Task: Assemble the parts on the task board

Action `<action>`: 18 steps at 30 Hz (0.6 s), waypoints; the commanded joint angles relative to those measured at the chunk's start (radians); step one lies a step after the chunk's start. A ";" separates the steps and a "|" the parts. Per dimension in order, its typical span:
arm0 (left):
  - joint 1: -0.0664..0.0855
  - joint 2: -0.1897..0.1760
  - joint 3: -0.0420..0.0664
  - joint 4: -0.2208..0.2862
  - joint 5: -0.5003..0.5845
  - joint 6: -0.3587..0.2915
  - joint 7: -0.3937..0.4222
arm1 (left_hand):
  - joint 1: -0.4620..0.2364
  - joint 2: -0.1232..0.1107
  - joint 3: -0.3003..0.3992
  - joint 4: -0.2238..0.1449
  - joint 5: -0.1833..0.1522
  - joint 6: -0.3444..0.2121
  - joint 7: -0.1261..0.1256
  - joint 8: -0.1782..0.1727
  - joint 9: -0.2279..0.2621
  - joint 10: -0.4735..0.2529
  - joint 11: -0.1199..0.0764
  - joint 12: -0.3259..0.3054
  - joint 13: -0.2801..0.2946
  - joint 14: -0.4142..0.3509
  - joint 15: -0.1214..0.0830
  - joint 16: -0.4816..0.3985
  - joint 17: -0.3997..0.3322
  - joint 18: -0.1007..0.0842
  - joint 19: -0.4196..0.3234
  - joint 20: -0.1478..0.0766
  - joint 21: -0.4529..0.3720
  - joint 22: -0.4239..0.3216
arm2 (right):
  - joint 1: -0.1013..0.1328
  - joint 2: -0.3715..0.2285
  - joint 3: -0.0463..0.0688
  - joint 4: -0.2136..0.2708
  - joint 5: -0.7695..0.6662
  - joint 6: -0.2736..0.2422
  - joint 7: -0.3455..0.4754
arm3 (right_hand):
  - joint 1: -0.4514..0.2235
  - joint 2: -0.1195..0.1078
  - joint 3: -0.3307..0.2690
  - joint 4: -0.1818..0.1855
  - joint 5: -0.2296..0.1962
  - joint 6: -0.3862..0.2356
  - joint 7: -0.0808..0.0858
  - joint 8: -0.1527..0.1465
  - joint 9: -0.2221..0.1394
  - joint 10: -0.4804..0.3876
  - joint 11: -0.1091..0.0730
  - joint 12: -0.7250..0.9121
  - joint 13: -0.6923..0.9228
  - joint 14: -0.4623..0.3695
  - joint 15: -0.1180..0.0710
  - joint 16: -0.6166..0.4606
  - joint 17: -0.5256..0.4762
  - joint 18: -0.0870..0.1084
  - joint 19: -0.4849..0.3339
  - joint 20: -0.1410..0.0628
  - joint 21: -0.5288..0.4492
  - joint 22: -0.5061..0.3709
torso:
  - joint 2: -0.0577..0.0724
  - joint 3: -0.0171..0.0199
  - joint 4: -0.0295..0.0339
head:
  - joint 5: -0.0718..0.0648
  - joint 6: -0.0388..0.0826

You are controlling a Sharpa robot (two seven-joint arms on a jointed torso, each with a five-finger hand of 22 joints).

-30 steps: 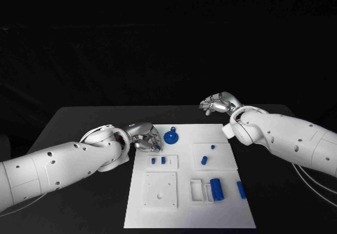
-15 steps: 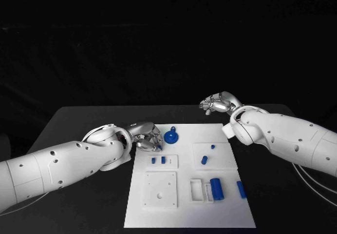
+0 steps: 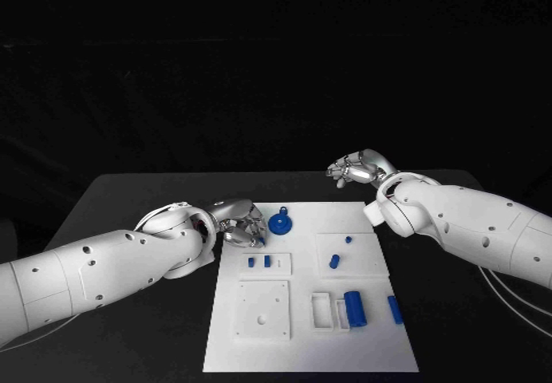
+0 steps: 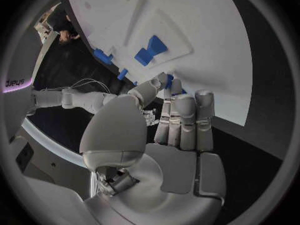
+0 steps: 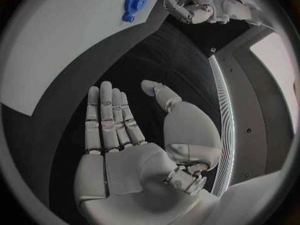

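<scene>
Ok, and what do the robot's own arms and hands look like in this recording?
Both arms are smooth white shells dotted with small dark holes, the left arm and the right arm alike. Thin pale cables trail beneath each. The left hand and right hand are silver metal with segmented fingers and pale grey pads.

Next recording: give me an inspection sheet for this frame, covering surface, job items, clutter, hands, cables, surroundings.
Surface: black table, white task board in its middle.
Job's things: blue gear-shaped part near the board's far edge; small blue parts on a raised plate; blue cylinder beside a white tray.
Clutter: nothing seen.
Hands: left hand pinches a small blue piece at the board's left edge; right hand open, holds nothing, over the table beyond the board.
Cables: thin white cable under the right arm.
Surroundings: dark.
</scene>
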 commanded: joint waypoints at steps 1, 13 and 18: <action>-0.002 0.006 -0.003 0.006 -0.056 0.018 0.004 | 0.004 0.009 0.005 0.000 0.003 0.008 0.000 0.000 0.001 0.013 0.009 -0.001 0.001 -0.003 -0.008 0.003 -0.002 0.079 -0.003 -0.018 0.006 0.016 | 0.000 0.000 0.001 0.000 0.000 0.010 0.009 | 0.001 0.010 -0.006 -0.003 0.004 -0.007 -0.003 0.004 -0.001 -0.006 0.002 0.004 -0.002 -0.007 0.001 0.004 -0.002 0.014 -0.003 -0.003 -0.004 0.002 | 0.000 -0.0003 0.0002 | 0.000 0.000; -0.003 0.010 -0.018 0.022 -0.192 -0.038 0.039 | 0.007 0.001 0.007 -0.001 0.003 0.013 -0.001 0.001 0.000 0.020 0.008 -0.002 0.003 -0.005 -0.008 0.004 -0.003 0.078 -0.009 -0.017 0.006 0.017 | -0.001 0.000 0.001 -0.001 0.000 0.014 0.009 | 0.001 0.010 -0.006 -0.002 0.004 -0.007 -0.003 0.004 -0.002 -0.006 0.002 0.005 -0.003 -0.008 0.001 0.004 -0.002 0.014 -0.003 -0.003 -0.004 0.002 | 0.001 -0.0005 -0.0001 | 0.000 -0.002; -0.003 0.008 -0.019 0.028 -0.206 -0.040 0.038 | 0.008 0.000 0.008 -0.001 0.003 0.014 -0.002 0.001 0.000 0.021 0.008 -0.002 0.003 -0.005 -0.009 0.005 -0.003 0.078 -0.009 -0.017 0.006 0.017 | -0.001 0.000 0.001 -0.001 0.000 0.014 0.010 | 0.001 0.010 -0.006 -0.002 0.004 -0.007 -0.003 0.004 -0.002 -0.006 0.002 0.005 -0.003 -0.007 0.001 0.004 -0.002 0.014 -0.003 -0.003 -0.004 0.002 | 0.000 -0.0004 -0.0002 | 0.000 -0.002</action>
